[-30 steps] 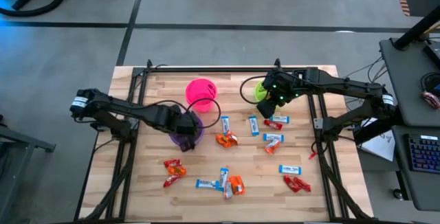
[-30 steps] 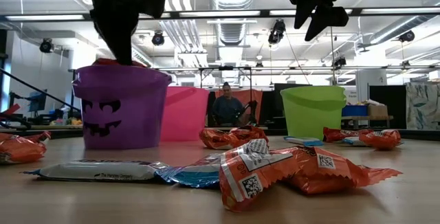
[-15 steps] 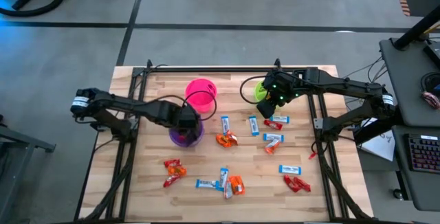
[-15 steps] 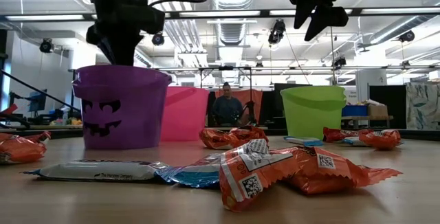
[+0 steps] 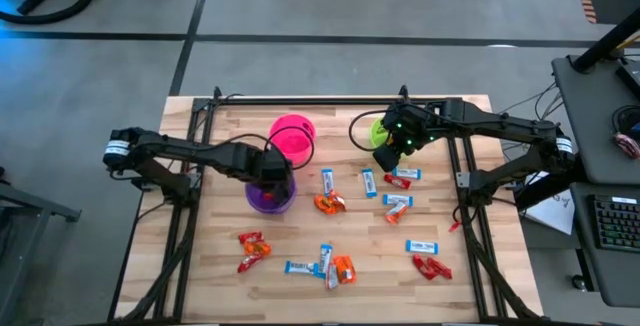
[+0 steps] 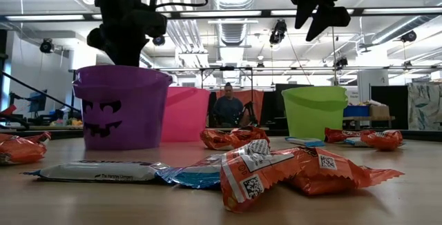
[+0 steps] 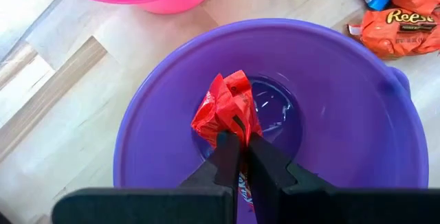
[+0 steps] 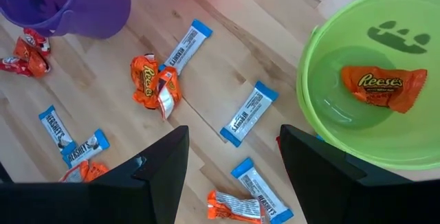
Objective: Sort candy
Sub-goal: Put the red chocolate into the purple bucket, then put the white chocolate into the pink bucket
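Note:
My left gripper (image 7: 238, 148) hangs over the purple cup (image 5: 270, 196), shut on a red-wrapped candy (image 7: 225, 107). In the low view that gripper (image 6: 124, 52) stands just above the cup's rim (image 6: 123, 73). My right gripper (image 8: 232, 141) is open and holds nothing, and it hovers near the green cup (image 5: 380, 131). An orange candy (image 8: 381, 86) lies on the bottom of the green cup (image 8: 323, 38). Several red, orange and blue-and-white candies lie flat on the table, among them an orange one (image 5: 329, 203) and a blue-and-white bar (image 5: 421, 247). My left gripper pinches one end of the red wrapper (image 7: 234, 129) between its two fingers (image 7: 223, 159). The fingers come from above and point steeply down. The candy hangs crumpled below them inside the mouth of the purple cup (image 7: 357, 100). Whether it touches the cup's bottom I cannot tell.
The pink cup (image 5: 292, 134) stands just behind the purple one, toward the far edge. Loose candies cover the middle and near part of the wooden table (image 5: 200, 266). Dark frame rails (image 5: 185, 216) run along both sides. A person (image 6: 228, 108) sits in the room beyond.
My left gripper has shifted a little toward the table's far edge above the purple cup. It has rolled about the line it points along and stays shut on the red candy.

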